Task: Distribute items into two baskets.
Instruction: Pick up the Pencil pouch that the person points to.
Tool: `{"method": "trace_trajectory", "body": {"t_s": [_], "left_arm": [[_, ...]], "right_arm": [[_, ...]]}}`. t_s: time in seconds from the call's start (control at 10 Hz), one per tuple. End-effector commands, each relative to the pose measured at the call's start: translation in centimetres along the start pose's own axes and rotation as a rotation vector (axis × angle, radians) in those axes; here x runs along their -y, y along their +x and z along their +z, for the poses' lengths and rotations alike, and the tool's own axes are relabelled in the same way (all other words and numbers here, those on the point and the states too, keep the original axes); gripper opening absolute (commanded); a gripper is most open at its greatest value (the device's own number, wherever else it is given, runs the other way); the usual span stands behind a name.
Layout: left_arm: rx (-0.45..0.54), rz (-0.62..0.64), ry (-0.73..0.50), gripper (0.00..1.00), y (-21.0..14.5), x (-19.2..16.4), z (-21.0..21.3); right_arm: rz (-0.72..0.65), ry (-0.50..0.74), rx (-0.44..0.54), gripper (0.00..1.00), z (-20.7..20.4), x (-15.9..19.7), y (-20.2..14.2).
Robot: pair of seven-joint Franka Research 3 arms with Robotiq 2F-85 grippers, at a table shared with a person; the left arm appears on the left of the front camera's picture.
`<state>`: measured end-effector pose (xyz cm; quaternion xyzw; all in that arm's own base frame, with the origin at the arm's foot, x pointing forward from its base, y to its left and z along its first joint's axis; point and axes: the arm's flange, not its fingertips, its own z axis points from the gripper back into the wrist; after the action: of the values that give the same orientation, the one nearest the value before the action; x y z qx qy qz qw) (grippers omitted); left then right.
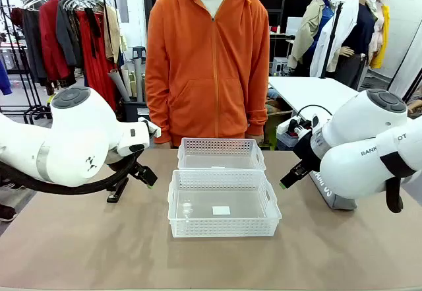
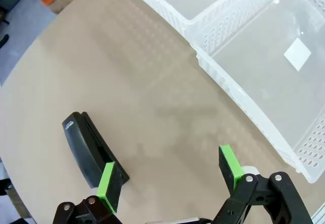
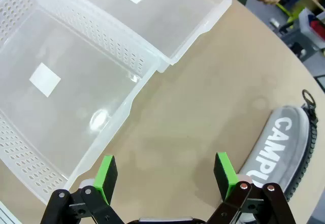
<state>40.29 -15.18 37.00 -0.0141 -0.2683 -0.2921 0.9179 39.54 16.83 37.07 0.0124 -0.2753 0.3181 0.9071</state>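
Currently the stapler lies on the table in line with one pad of your left gripper, not between the two. Dropping straight down could jam that finger onto it. The pouch sits likewise off-centre beside the right gripper. Both grippers gape wide, holding nothing. The nearer basket and farther basket are empty.

Black stapler, grey pouch

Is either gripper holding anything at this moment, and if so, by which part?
Nothing is held. Both are open: the left gripper near the black stapler, the right gripper near the grey pouch, both items lying on the table.
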Motion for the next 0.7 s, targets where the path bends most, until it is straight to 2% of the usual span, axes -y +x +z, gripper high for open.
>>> {"method": "trace_trajectory", "body": {"t_s": [0.0,0.6], "left_arm": [[0.0,0.0,0.0,1.0,0.0,0.0,0.02],[0.0,0.0,0.0,1.0,0.0,0.0,0.02]], "right_arm": [[0.0,0.0,0.0,1.0,0.01,0.0,0.0],[0.0,0.0,0.0,1.0,0.01,0.0,0.0]]}}
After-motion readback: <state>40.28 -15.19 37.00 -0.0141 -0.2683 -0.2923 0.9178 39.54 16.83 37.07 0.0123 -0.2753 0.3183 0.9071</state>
